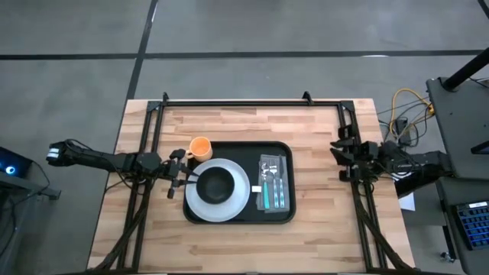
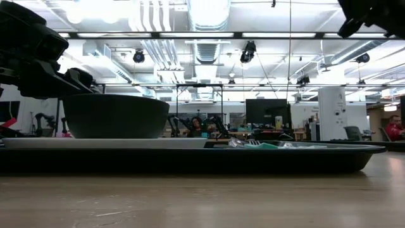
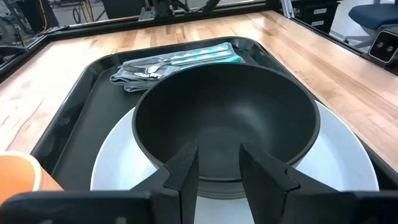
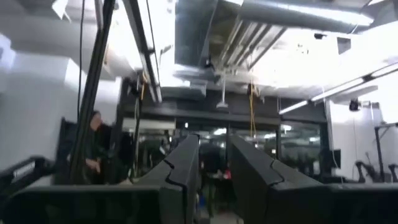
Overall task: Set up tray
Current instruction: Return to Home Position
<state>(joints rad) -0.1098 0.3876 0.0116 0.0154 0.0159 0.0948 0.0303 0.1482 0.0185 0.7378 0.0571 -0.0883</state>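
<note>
Black tray (image 1: pixel 237 153) lies in the middle of the desk (image 1: pixel 321 237); the left fingers (image 3: pixel 185 171), narrowly parted and empty, hover at its left edge, while the right fingers (image 4: pixel 183 168), likewise parted and empty, wait well right of it.

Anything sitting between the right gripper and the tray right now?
Nothing visible: from above, only bare table lies between the right gripper, off the tray's right side, and its rim. The left gripper is at the tray's left edge, by the black bowl.
</note>
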